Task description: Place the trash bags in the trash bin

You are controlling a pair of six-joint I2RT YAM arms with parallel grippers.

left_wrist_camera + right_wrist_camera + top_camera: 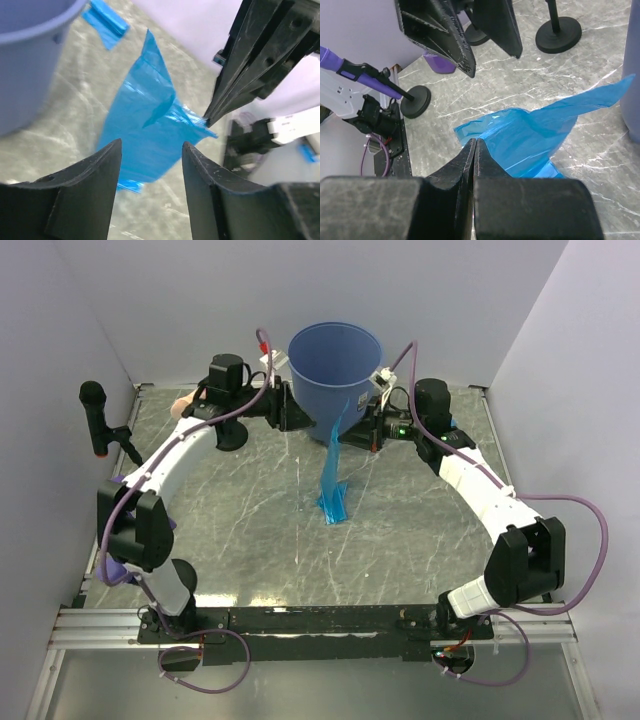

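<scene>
The trash bin (335,358) is a round blue bucket standing at the back of the table between the two arms. One trash bag (333,475), a thin bright-blue film, hangs in a long strip from my right gripper (351,431) down to the tabletop in front of the bin. My right gripper (475,143) is shut, pinching a corner of this bag (535,132). My left gripper (151,145) stands open just left of the bag (142,130), nothing between its fingers (102,175). A small blue packet (105,21) lies on the table beyond, past the bin (27,70).
A black stand with a round foot (97,418) is at the far left edge, and a second round foot (558,36) shows in the right wrist view. Grey walls close in the marbled table (250,540) on three sides. A pinkish object (180,405) lies behind the left arm.
</scene>
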